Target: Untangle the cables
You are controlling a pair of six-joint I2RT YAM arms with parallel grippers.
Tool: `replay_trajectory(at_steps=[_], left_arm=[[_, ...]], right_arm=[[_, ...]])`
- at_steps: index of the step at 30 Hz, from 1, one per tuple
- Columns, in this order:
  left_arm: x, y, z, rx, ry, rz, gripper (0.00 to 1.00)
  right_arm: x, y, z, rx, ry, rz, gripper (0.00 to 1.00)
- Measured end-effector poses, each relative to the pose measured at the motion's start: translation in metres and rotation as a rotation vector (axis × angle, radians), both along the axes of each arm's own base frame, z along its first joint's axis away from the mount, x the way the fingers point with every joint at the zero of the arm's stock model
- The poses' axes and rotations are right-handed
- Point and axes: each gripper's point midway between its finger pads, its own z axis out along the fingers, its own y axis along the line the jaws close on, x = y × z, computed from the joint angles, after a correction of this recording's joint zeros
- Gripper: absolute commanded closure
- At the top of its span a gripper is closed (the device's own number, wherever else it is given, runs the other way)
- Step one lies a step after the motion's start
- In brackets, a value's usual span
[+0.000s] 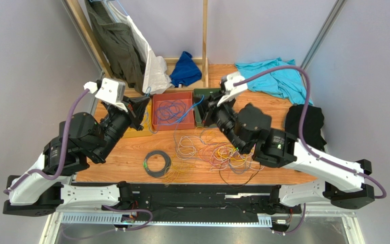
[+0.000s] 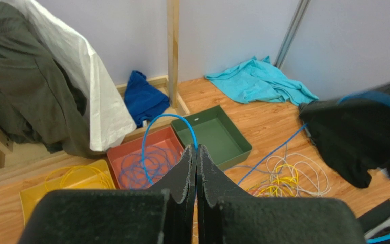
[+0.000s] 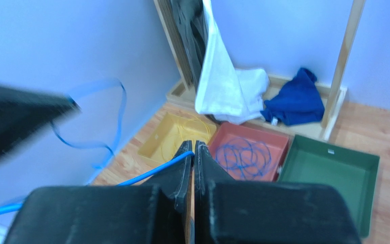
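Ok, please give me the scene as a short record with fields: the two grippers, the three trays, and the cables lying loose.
left gripper: shut on blue cable, which loops down into the red tray
right gripper: shut on blue cable, apparently the same one
red tray: holds blue cables
yellow tray: holds yellow cables
green tray: nothing seen inside
tangle: yellow, white and orange cables, loose on the table
black coil: left of the tangle, green tag on it
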Motion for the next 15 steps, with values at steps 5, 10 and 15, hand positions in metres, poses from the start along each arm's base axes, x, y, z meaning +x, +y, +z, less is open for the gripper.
replay_trajectory(at_steps=[5, 10, 15], left_arm=[[0.002, -0.005, -0.029, 0.010, 0.037, 0.018, 1.00], [0.010, -0.016, -0.057, 0.044, 0.060, 0.043, 1.00], [0.028, -0.018, -0.084, 0.066, 0.099, 0.104, 1.00]], right_arm=[[0.014, 0.002, 0.066, 0.000, -0.041, -0.025, 1.00], [0.061, 0.011, 0.070, -0.075, 0.000, -0.059, 1.00], [0.101, 0.022, 0.067, -0.116, 0.055, -0.048, 1.00]])
